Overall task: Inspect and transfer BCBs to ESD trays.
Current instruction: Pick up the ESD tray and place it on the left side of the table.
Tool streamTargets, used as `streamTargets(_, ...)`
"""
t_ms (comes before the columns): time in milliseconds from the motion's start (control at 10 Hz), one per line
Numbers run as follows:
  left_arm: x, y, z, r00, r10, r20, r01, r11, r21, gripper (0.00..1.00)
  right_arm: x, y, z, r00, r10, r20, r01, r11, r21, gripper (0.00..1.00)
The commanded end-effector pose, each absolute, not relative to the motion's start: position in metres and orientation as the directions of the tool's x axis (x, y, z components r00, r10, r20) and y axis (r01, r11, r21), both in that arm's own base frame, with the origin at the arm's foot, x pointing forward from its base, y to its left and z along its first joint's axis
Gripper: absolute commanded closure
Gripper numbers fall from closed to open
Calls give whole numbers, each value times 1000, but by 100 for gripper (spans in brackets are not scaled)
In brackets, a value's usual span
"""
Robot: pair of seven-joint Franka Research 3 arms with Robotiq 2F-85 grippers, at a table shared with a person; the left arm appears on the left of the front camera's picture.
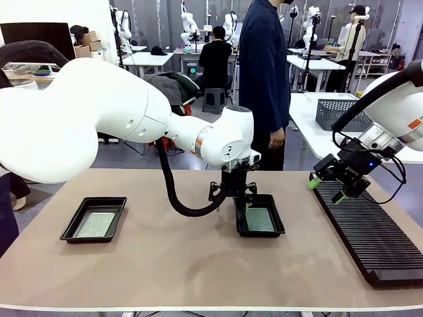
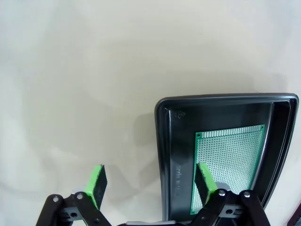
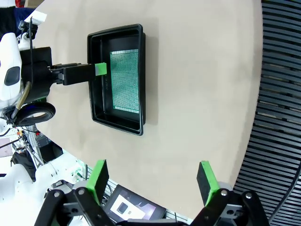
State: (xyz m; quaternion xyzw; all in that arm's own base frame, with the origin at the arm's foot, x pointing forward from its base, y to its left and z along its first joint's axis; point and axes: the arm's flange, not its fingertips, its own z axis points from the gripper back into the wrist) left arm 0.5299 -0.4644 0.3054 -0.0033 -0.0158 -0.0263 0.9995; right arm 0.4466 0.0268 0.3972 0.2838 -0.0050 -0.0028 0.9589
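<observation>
I hold the left end effector (image 1: 236, 195) open and empty over the left rim of the centre ESD tray (image 1: 278, 230), a BCB (image 1: 260, 219) lying flat inside; with both trays loaded, I judge gripping that rim comes next.

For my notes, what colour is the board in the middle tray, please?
Pale green BCB, finely dotted; clearest in the left wrist view.

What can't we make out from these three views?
- Front view: left tool covers the near tray's far left rim.
- Left wrist view: board partly hidden by a finger.
- Front view: rack runs off the right edge.
</observation>
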Motion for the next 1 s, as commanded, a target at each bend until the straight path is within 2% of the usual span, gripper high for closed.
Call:
streamTargets(0, 530, -465, 306, 998, -52, 32, 53, 999, -6, 0, 448, 28, 399, 1000, -29, 3, 23, 849, 528, 0)
streamTargets(400, 530, -464, 305, 998, -53, 32, 53, 999, -6, 0, 448, 28, 399, 1000, -29, 3, 23, 849, 528, 0)
streamTargets(600, 528, -461, 308, 999, -46, 21, 47, 998, -39, 6, 448, 28, 399, 1000, -29, 3, 23, 849, 528, 0)
streamTargets(900, 527, -460, 307, 999, -48, 17, 49, 997, -63, 20, 448, 28, 399, 1000, -29, 3, 23, 849, 528, 0)
